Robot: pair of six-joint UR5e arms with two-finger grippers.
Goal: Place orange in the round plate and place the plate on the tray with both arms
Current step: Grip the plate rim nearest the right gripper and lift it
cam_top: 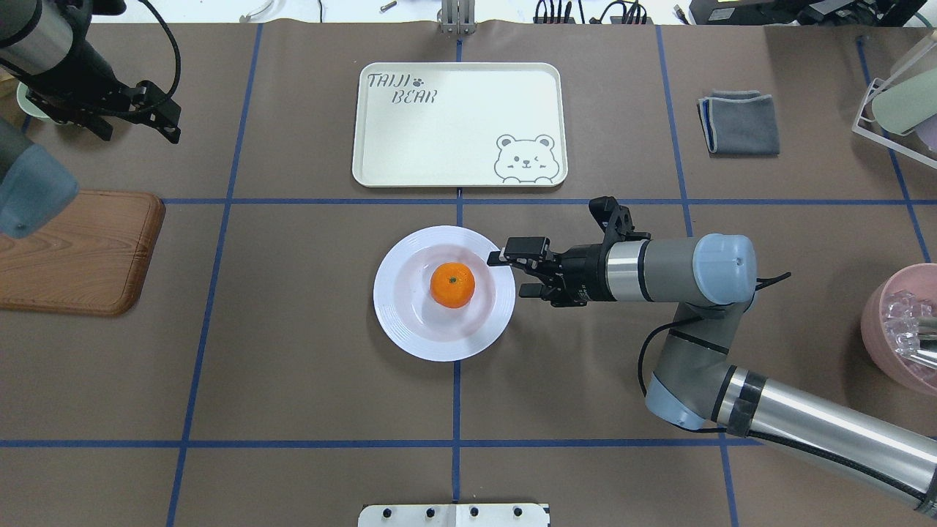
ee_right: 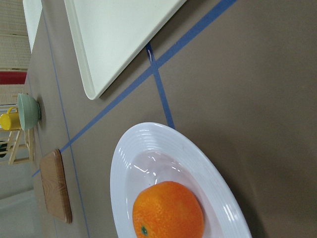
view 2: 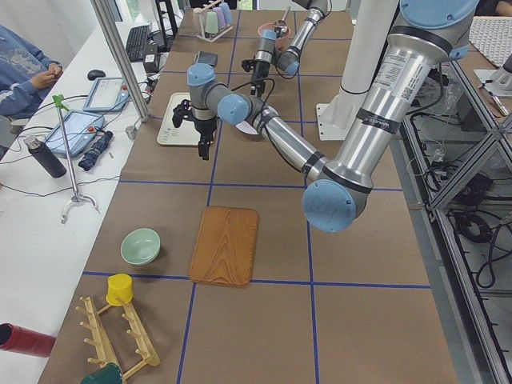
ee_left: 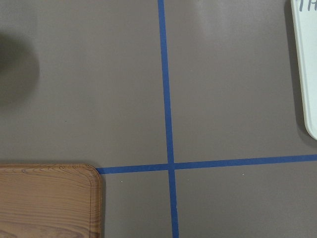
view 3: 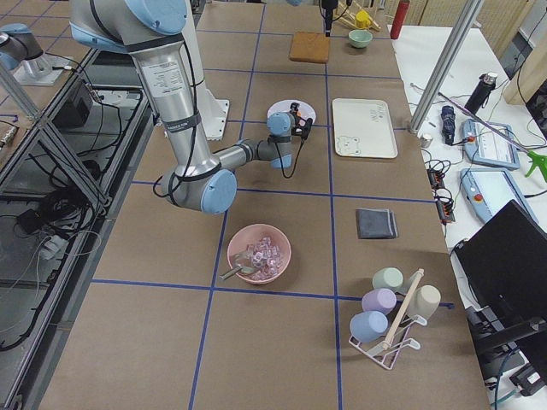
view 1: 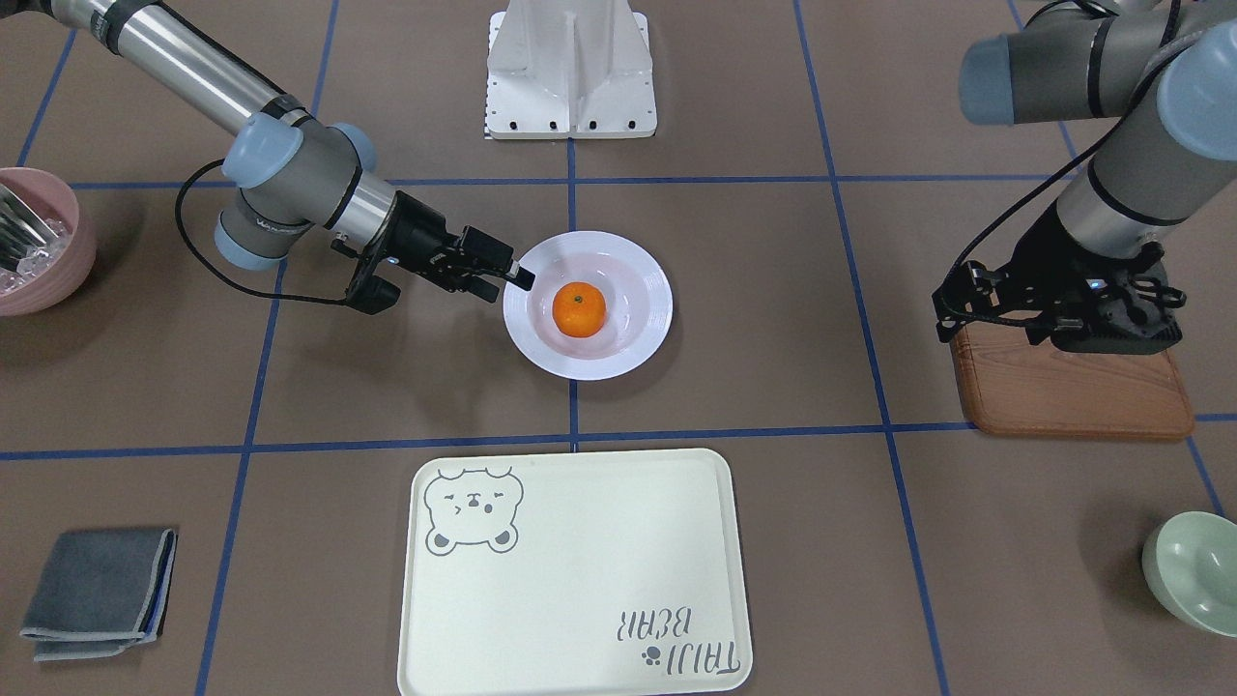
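The orange (cam_top: 452, 285) (view 1: 579, 308) lies in the middle of the white round plate (cam_top: 399, 316) (view 1: 541, 358) at the table's centre. It fills the lower part of the right wrist view as the orange (ee_right: 168, 210) on the plate (ee_right: 148, 144). My right gripper (cam_top: 507, 275) (view 1: 504, 278) is open at the plate's rim. One finger reaches over the rim and the other stays outside it. The cream tray (cam_top: 457, 124) (view 1: 580, 580) lies bare beyond the plate. My left gripper (cam_top: 176, 123) hangs open far off, above the table next to the wooden board, holding nothing.
A brown wooden board (cam_top: 73, 252) (view 1: 1073, 391) lies under the left arm. A folded grey cloth (cam_top: 739, 123), a pink bowl (cam_top: 897, 333) of clear pieces, a cup rack (cam_top: 900, 102) and a pale green bowl (view 1: 1193, 570) sit at the table's edges.
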